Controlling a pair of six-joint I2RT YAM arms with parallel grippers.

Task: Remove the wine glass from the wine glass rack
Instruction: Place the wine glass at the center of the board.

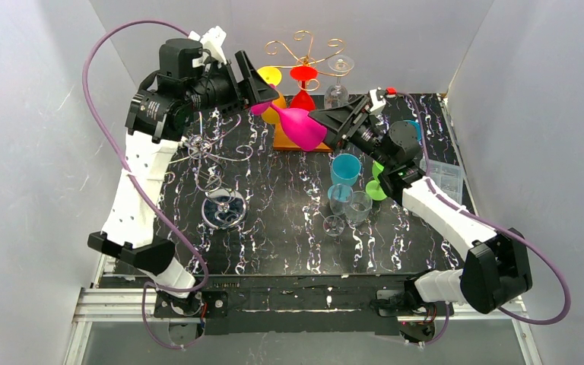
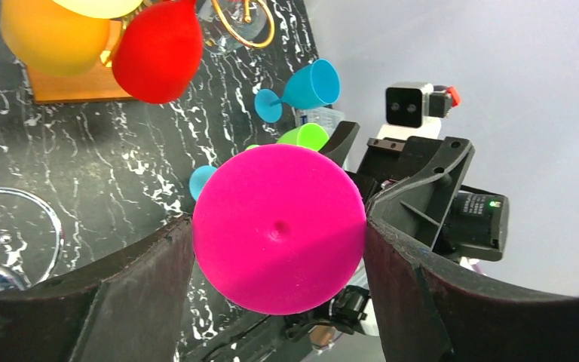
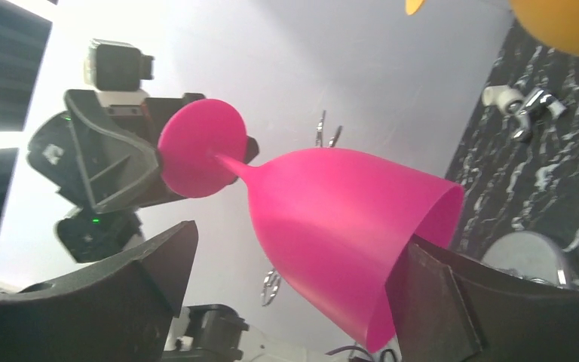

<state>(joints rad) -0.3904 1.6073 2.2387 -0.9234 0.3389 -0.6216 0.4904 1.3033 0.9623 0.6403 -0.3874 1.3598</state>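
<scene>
Wine glass (image 1: pixel 298 126) (the pink one) lies sideways in the air, toward 12 o'clock over the worktop (image 1: pixel 289 232), just before the rack (image 1: pixel 283 142). Left pincer (image 1: pixel 265 97) holds its foot; right pincer (image 1: pixel 324 129) stands wide around its bowl.

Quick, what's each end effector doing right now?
Left end effector: closed on the foot of the pink wine glass.
Right end effector: open around the glass's bowl, not gripping.

Open desk (image 1: pixel 289 228) near centre, cups (image 1: pixel 344 171) crowding the right, chrome stand (image 1: pixel 224 209) left, wine glass rack (image 1: pixel 281 143) blocking behind
</scene>
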